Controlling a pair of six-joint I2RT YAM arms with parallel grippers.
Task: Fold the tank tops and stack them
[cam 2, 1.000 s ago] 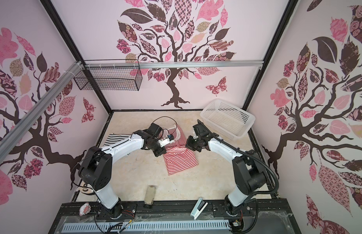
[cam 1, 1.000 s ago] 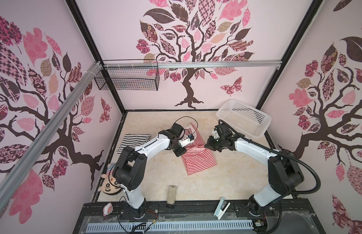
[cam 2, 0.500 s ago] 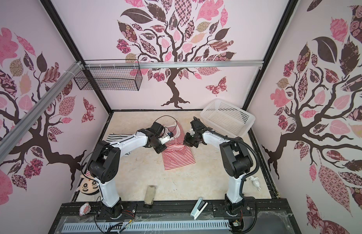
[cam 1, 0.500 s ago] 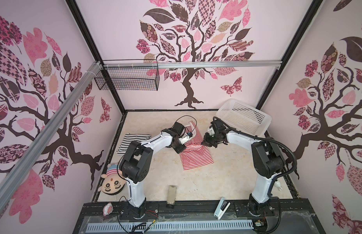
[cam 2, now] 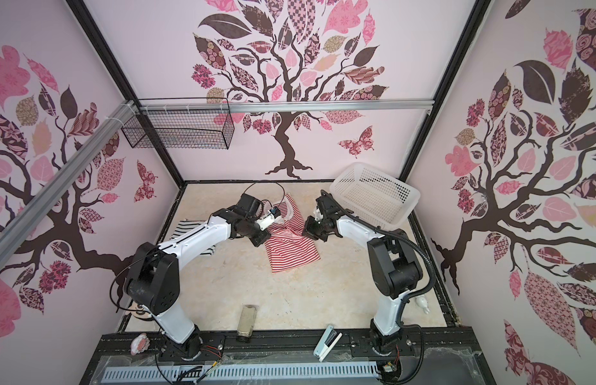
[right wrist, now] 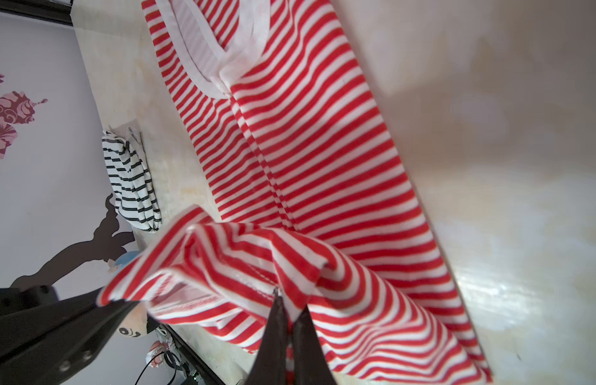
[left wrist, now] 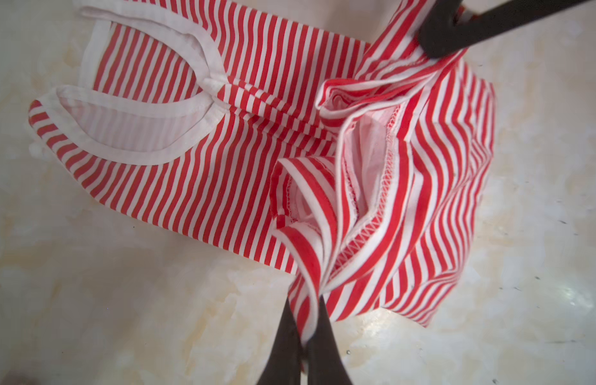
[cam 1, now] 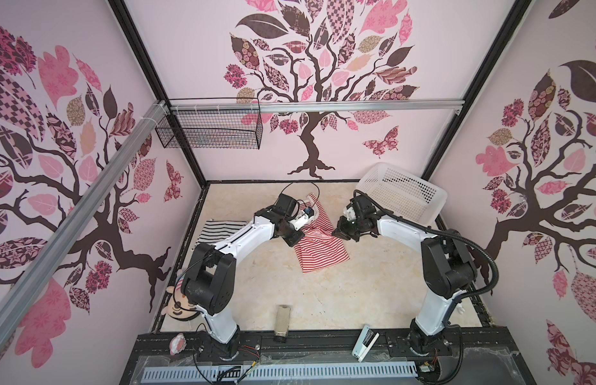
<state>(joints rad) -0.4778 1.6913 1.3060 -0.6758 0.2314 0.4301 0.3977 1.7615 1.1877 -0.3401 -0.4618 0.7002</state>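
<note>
Red-and-white tank top (cam 1: 323, 255) (cam 2: 293, 253): on the desk (cam 1: 323, 300), middle and toward the back. Strap end points at the rear wall, the other end at the front.

Both top views: the front part lies flat and the middle is bunched up between the two claws. The claw bodies cover the contact there, so the grip cannot be read from above.

Left wrist view: the white neck and armhole trim rests flat on the desk. A stitched edge is turned up, showing the pale inside. The left claw (left wrist: 306, 328) is closed, pinching a raised fold of the striped cloth. The right claw (left wrist: 436, 43) enters this view at the far side of the bunch.

Right wrist view: the right claw (right wrist: 291, 310) is closed on a second raised fold of the same garment. The cloth sags between the two grips, clear of the desk.

Black-and-white tank top (cam 1: 220, 230): on the left side of the desk, well apart from the red one. From above it is partly hidden under the left arm. The right wrist view alone shows it as a folded bundle (right wrist: 133, 186) near the left wall.

White lattice basket (cam 1: 403, 191): tilted in the back right corner, behind the right arm.

Doll head (cam 1: 176, 306): beside the base of the left arm.
</note>
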